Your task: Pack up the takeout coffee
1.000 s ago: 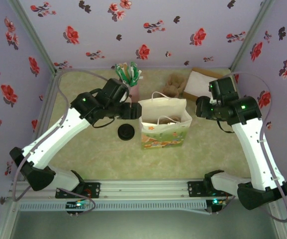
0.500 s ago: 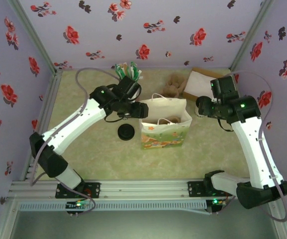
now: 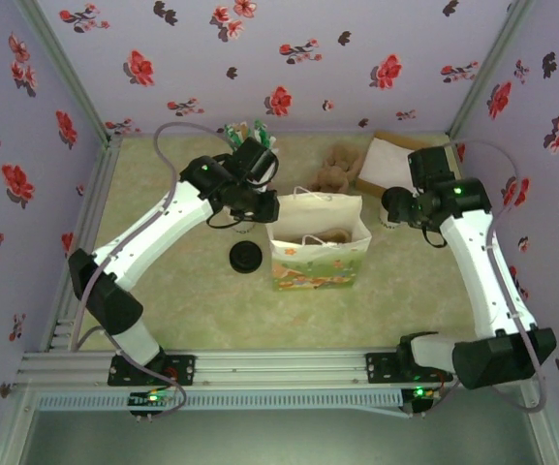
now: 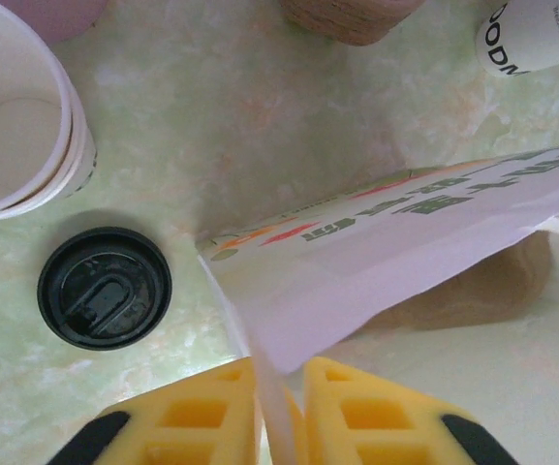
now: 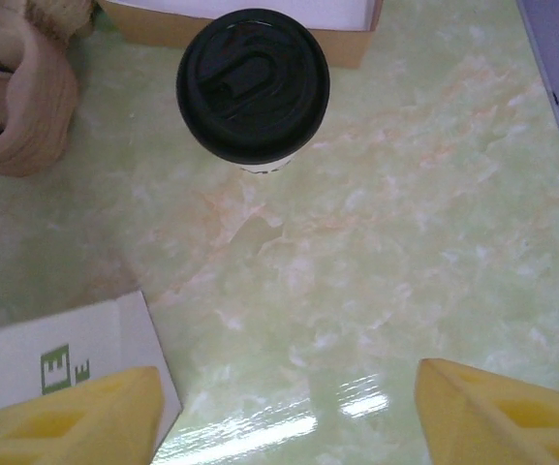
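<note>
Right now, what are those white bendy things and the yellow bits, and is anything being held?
The white bendy things are two robot arms bolted to a table. One picture comes from a camera high above; the other two come from small cameras on each wrist, so the yellow bits are the arms' own fingers. The left gripper pinches the edge of the paper bag. The right gripper is open and holds nothing; the coffee cup with its black lid stands ahead of it. Also on the table: a loose black lid, a stack of white cups and a brown pulp carrier.
</note>
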`<move>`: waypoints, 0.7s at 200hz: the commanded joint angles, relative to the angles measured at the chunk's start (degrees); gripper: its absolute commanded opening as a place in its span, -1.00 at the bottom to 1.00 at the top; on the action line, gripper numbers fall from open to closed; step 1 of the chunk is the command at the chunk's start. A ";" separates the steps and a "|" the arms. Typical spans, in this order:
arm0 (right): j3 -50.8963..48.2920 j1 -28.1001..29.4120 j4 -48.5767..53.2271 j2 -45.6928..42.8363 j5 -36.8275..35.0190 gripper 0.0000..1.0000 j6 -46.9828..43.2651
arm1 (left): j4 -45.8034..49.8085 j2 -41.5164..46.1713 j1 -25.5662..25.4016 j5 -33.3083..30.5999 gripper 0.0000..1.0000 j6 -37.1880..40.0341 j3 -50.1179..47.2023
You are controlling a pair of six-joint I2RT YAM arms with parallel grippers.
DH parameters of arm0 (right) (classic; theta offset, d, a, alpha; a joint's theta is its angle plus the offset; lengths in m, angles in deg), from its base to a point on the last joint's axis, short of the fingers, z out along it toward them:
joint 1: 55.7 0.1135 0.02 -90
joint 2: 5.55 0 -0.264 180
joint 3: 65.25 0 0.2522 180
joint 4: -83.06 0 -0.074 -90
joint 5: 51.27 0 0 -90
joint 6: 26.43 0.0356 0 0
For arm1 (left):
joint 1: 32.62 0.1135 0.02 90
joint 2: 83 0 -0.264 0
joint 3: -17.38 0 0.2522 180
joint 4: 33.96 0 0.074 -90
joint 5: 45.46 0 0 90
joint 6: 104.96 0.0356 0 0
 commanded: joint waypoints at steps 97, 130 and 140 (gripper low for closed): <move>-1.93 -2.80 -3.51 0.99 0.68 0.98 0.86 | -17.33 16.24 -3.69 -4.58 -1.00 0.78 -16.11; -4.04 -2.80 -5.38 -3.57 0.83 0.98 0.54 | -28.05 25.44 -8.21 -9.34 -1.00 1.81 -27.85; -4.73 -2.82 -6.09 -4.91 1.53 0.98 0.57 | -29.68 27.25 -9.32 -10.42 -1.00 2.17 -30.18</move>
